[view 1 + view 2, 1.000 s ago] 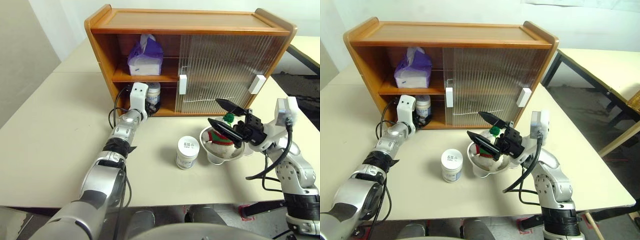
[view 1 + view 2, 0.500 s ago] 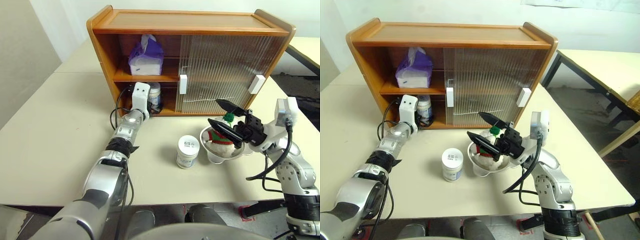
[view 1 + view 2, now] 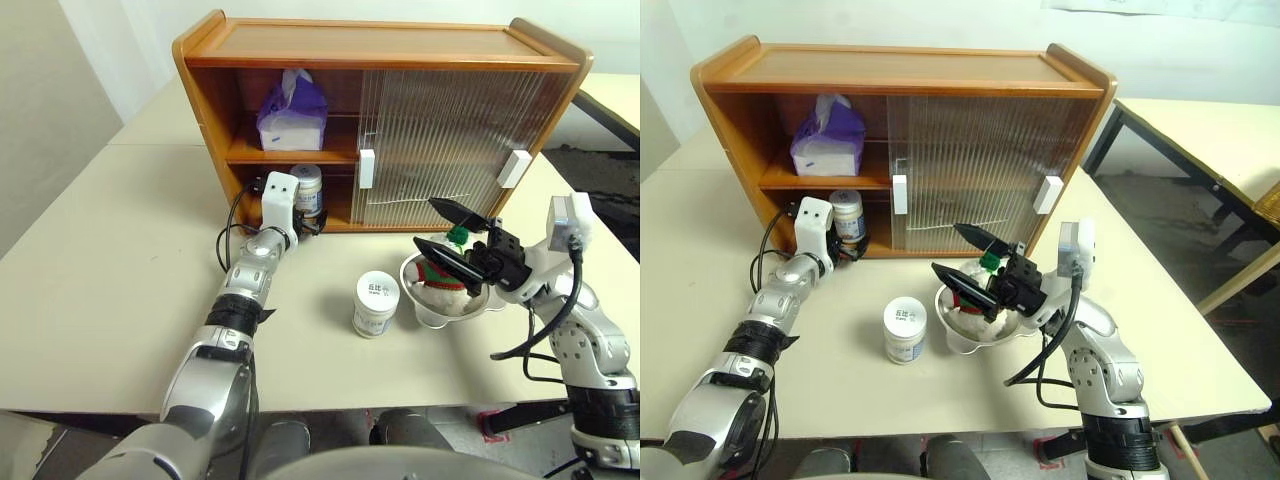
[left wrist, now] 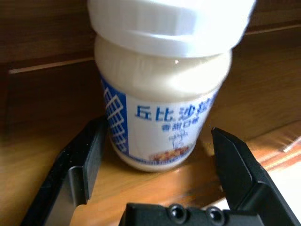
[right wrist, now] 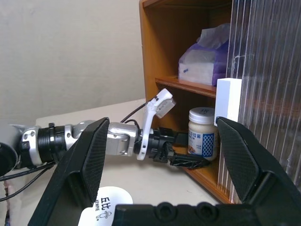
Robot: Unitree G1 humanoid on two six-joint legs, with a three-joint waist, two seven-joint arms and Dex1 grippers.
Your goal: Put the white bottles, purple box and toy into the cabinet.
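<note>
Your left gripper (image 4: pixel 155 181) has its two black fingers spread apart, standing either side of the short white plastic jar with the blue-printed label (image 4: pixel 162 94), which stands upright on the lower shelf of the orange-brown wooden cabinet (image 3: pixel 380 45). In the left wrist view the left-hand finger sits very close to the jar's side, and whether it touches you cannot tell; the other is plainly apart from it. Main risk: if you pull the gripper out at a slant, that near finger may catch the jar and drag or tip it off the shelf edge, since it stands near the front. Back straight out along the fingers. Your right gripper (image 3: pixel 452 238) is also wide open and empty, hanging just above the silver metal bowl (image 3: pixel 445 305) that holds the small plush toy in the striped red-and-green sweater (image 3: pixel 440 275); a careless descent could knock the bowl. The second white jar (image 3: pixel 375 304) stands on the table just beside that bowl, well apart from the left gripper. The lavender tissue pack (image 3: pixel 291 115) lies on the upper shelf, above the left gripper.
</note>
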